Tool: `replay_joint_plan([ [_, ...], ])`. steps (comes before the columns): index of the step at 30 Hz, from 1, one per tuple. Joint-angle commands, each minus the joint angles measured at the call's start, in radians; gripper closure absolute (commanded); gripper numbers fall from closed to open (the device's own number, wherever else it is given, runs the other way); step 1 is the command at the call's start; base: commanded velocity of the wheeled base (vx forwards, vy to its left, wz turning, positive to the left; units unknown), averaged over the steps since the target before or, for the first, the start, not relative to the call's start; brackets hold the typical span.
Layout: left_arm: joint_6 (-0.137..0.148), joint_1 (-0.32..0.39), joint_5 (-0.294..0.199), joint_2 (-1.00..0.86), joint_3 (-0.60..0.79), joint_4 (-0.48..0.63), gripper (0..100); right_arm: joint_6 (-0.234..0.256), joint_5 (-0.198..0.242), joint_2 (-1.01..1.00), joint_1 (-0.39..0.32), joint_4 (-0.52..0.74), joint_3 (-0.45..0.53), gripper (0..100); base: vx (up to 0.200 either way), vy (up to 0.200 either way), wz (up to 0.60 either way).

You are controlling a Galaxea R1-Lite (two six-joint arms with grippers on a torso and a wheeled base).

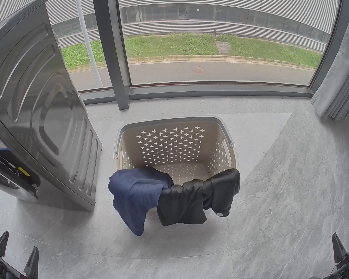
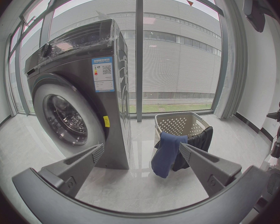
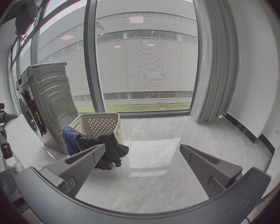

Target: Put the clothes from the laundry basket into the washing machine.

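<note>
Both left gripper [image 2: 140, 147] and right gripper [image 3: 141, 147] gape empty; the washing machine [image 2: 84, 109], its round front cut off overhead, faces the left wrist.

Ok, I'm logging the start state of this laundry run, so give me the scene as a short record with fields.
basket: laundry basket on the floor, to the robot's right of the washing machine
clothes: blue garment and black garment, side by side, both draped over the basket's near rim
washer door: cannot tell whether open
left gripper: open, empty, apart from the clothes
right gripper: open, empty, apart from the clothes
progress: nothing loaded yet
</note>
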Motion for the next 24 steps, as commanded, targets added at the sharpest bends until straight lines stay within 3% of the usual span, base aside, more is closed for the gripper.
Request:
replay_joint_plan([
  [1, 0.000, 0.000, 0.000, -0.018, 0.018, 0.000, 0, 0.000, 0.000, -0.016, 0.001, 0.000, 0.018, 0, -0.200, 0.000, 0.00],
  [6, -0.006, 0.000, -0.003, -0.018, 0.018, 0.000, 0, 0.000, 0.000, -0.016, 0.001, 0.000, 0.018, 0, 0.000, 0.000, 0.00],
  [24, -0.005, 0.000, -0.006, -0.018, 0.016, 0.000, 0, 0.000, 0.000, -0.016, 0.001, 0.000, 0.018, 0, 0.000, 0.200, 0.00],
])
